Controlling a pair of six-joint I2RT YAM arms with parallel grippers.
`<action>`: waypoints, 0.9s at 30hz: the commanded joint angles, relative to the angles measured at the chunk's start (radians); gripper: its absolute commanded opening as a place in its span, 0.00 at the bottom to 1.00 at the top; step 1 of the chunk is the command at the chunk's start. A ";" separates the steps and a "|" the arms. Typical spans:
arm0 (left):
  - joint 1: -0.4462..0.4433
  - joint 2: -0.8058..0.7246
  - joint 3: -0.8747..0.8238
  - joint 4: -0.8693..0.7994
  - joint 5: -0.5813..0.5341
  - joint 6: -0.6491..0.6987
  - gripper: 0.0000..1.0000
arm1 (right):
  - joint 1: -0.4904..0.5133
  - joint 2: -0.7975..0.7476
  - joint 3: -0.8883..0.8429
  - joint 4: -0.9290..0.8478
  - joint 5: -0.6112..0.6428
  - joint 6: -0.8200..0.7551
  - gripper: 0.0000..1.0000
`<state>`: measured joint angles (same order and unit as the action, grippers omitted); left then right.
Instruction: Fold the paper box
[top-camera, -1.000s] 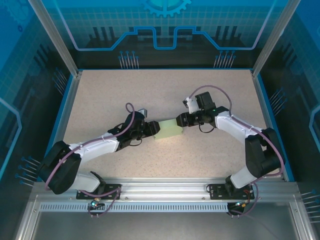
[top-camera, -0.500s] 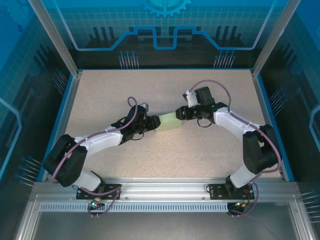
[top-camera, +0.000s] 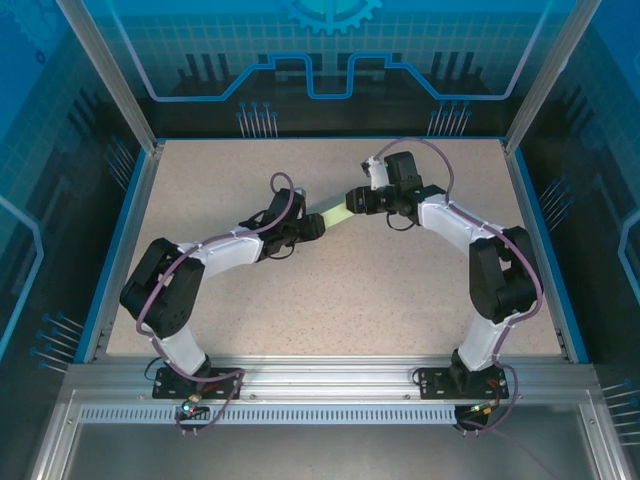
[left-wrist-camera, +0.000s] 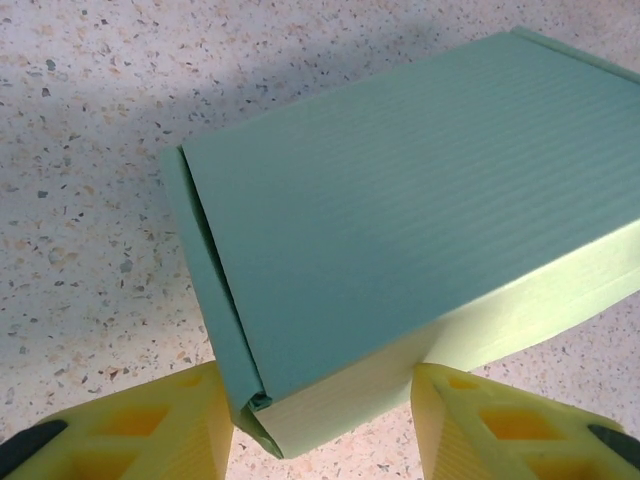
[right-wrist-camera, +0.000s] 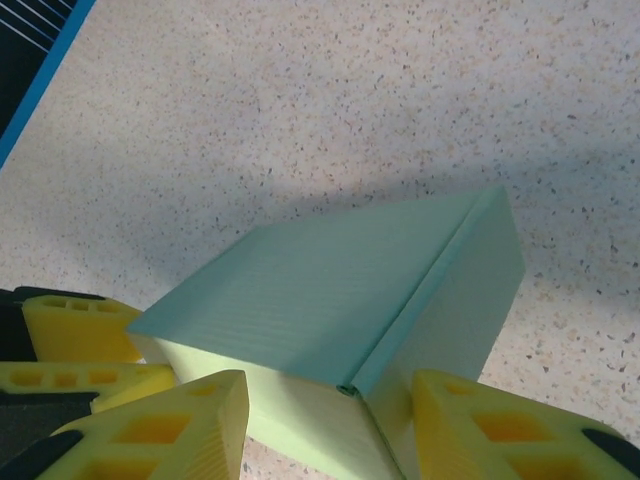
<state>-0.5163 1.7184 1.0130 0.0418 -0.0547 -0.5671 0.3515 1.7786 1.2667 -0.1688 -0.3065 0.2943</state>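
The paper box (top-camera: 336, 211) is a closed pale mint-green carton held between both grippers near the middle of the table, and from above it looks narrow, tilted on edge. My left gripper (top-camera: 313, 228) is shut on its near-left end. In the left wrist view the yellow fingers (left-wrist-camera: 150, 425) flank a corner of the box (left-wrist-camera: 420, 200), with a side flap tucked in there. My right gripper (top-camera: 356, 199) is shut on the far-right end. In the right wrist view its fingers (right-wrist-camera: 480, 425) press both sides of the box (right-wrist-camera: 320, 290), with the left gripper's fingers (right-wrist-camera: 80, 330) beyond.
The speckled beige table (top-camera: 330, 310) is bounded by a blue rim (top-camera: 120, 235) and metal frame posts (top-camera: 110, 75). Both arms reach in from the near rail (top-camera: 320, 375) and bend toward the centre. The blue rim (right-wrist-camera: 40, 75) lies close at the right wrist view's upper left.
Both grippers have carried the box away from the near edge. The box has tipped from lying flat to looking narrow from above. Both elbows swung inward.
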 joint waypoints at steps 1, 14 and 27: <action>-0.021 -0.005 0.021 0.121 0.064 0.039 0.51 | 0.027 0.004 -0.054 -0.001 -0.083 -0.012 0.47; -0.036 -0.037 -0.143 0.207 0.118 -0.016 0.54 | 0.028 -0.106 -0.320 0.075 -0.012 0.049 0.48; -0.038 -0.146 -0.202 0.137 -0.042 0.087 0.70 | 0.032 -0.361 -0.326 -0.176 0.313 -0.088 0.52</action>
<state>-0.5510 1.6325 0.8093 0.2096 -0.0250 -0.5564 0.3725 1.4937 0.9199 -0.2497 -0.1181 0.2657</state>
